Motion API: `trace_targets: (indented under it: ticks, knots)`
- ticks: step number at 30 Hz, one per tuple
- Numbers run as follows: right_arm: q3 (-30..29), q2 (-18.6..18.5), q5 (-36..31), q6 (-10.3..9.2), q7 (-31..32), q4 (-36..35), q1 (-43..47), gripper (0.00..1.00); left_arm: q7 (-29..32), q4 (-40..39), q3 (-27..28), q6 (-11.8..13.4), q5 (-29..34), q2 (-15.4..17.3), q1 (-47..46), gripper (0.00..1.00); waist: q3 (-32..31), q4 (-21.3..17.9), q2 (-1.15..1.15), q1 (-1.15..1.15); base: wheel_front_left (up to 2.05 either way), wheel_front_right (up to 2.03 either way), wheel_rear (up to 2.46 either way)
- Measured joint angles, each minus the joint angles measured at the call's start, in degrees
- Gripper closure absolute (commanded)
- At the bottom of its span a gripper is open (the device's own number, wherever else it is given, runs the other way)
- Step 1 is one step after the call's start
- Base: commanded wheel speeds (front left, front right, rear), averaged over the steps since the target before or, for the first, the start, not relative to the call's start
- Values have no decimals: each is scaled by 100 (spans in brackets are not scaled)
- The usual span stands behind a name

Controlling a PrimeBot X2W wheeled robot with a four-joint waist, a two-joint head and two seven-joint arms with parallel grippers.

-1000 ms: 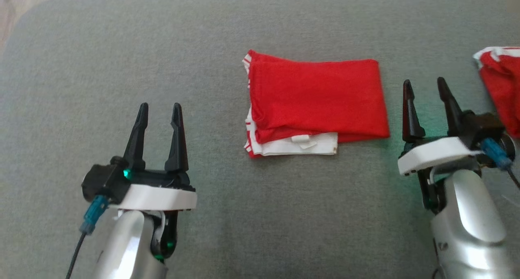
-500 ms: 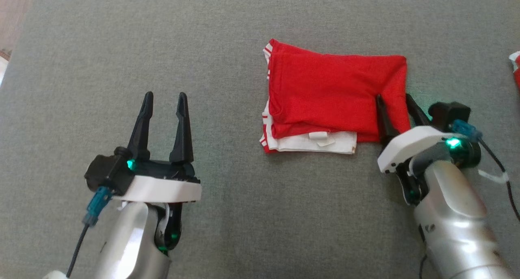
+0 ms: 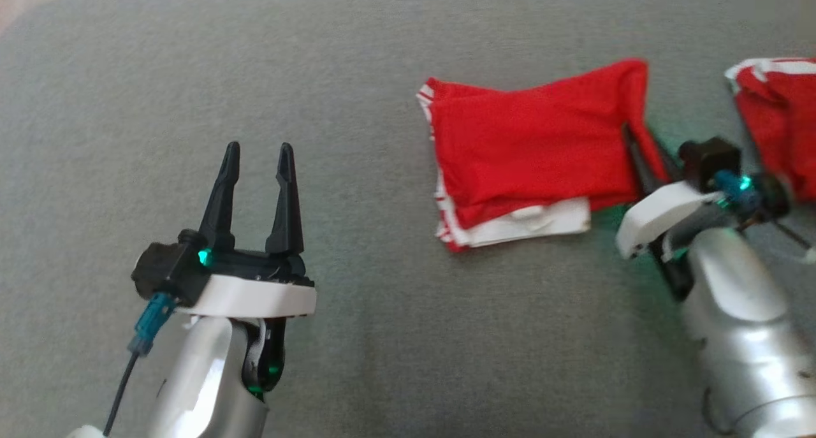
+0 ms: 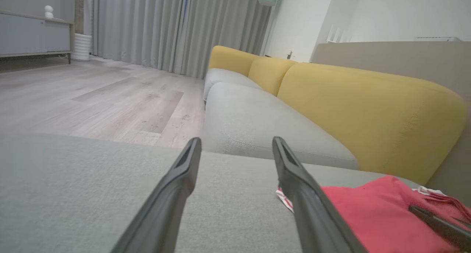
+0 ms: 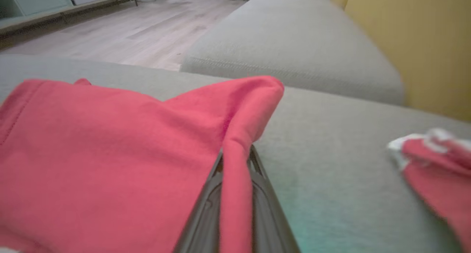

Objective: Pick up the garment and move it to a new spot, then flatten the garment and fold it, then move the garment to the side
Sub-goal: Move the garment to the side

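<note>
The garment (image 3: 529, 145) is a folded red piece with white trim, lying on the grey cushion (image 3: 382, 336) right of centre. My right gripper (image 3: 639, 139) is shut on its right edge, pinching a ridge of red cloth that rises above the rest. In the right wrist view the fold of the garment (image 5: 110, 146) runs down between the closed fingers of that gripper (image 5: 235, 155). My left gripper (image 3: 258, 151) stands open over bare cushion at the lower left, well apart from the cloth. The left wrist view has its open fingers (image 4: 184, 179) with the garment (image 4: 360, 212) to their right.
A second red and white cloth (image 3: 778, 125) lies close by at the right edge, also in the right wrist view (image 5: 434, 164). Beyond the cushion are a grey seat with yellow backrests (image 4: 368, 109) and a wooden floor (image 4: 92, 98).
My right gripper went from open beside the garment to shut on its right edge, and that edge is now raised and pulled rightward. The left gripper stayed put; the camera shifted.
</note>
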Motion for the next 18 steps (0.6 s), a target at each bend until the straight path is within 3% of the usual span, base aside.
trace_targets:
  ticks: [5, 8, 13, 18]
  knots:
    - [182, -463, -222, 0, -1, -346, -118, 100, 0, -47, -85, 0, -1, 0, 0, 0, -81, -269, 0, 0, 0, 0, 0]
    - [432, -1015, -191, 0, 156, -644, -185, 100, 0, -125, -223, 8, -1, -3, -4, 0, -115, -566, 0, 0, 0, 0, 0]
    - [533, -1814, 154, 0, 371, -949, -345, 100, -1, -157, -308, 8, -1, -1, -163, 0, 39, -817, 0, 0, 0, 0, 0]
    - [445, -2313, 407, 0, 548, -999, -658, 100, -1, -148, -338, 1, 0, -1, -336, 0, 323, -877, 0, 0, 0, 0, 0]
